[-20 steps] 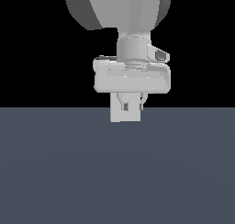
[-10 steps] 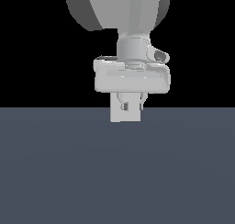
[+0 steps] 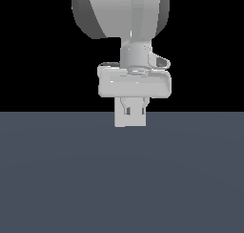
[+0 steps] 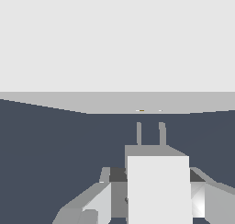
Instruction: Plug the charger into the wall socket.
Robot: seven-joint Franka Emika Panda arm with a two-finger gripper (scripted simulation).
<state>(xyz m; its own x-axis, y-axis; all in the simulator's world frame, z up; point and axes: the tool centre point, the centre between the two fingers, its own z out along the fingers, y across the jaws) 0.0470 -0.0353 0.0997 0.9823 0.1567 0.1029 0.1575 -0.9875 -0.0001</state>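
In the wrist view the charger, a small plain white block, sits between the fingers of my gripper, which is shut on it. Its two grey prongs point at the wall socket, a big flat white panel close ahead. The socket's two tiny dots lie just beyond the prong tips, with a small gap between them. In the exterior view my gripper hangs just above the dark floor, with a white block shape at its fingers. There I cannot separate charger from socket.
A dark blue-grey floor spreads under the arm, with black background behind. The arm's large grey link hangs over the hand.
Almost nothing differs; the hand has shifted only very slightly while keeping its hold.
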